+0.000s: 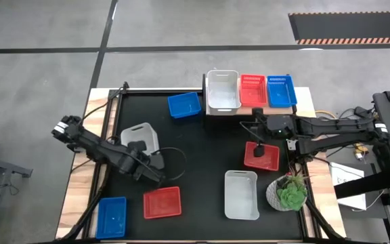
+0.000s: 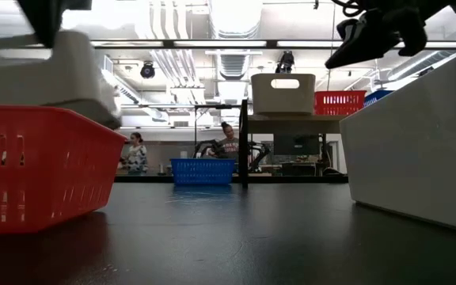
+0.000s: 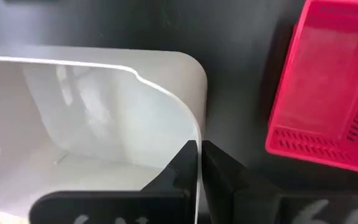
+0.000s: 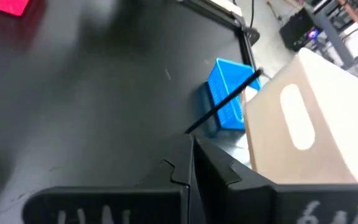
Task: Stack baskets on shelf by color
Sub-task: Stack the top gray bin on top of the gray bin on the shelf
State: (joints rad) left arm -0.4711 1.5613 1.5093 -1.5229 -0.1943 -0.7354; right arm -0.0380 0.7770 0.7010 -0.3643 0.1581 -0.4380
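Now pinching: left gripper (image 3: 199, 163), fingers pressed onto the thin rim wall of a white basket (image 1: 141, 137), one finger inside, one outside, at the basket's short end. Just beside that grip, toward the table's near edge, a red basket (image 1: 162, 202); farther out, a blue basket (image 1: 112, 217). Well apart, across the black tabletop (image 1: 202, 156) and up toward its far right, the shelf (image 1: 302, 106), already carrying 3 baskets side by side: white (image 1: 223, 90), red (image 1: 252, 90), blue (image 1: 280, 90). Likely next: lift and carry the held white one diagonally to that white slot, long axis turned to match. Nearer the shelf, right gripper (image 1: 253, 127), fingers closed on nothing, hanging above another red basket (image 1: 261, 156).
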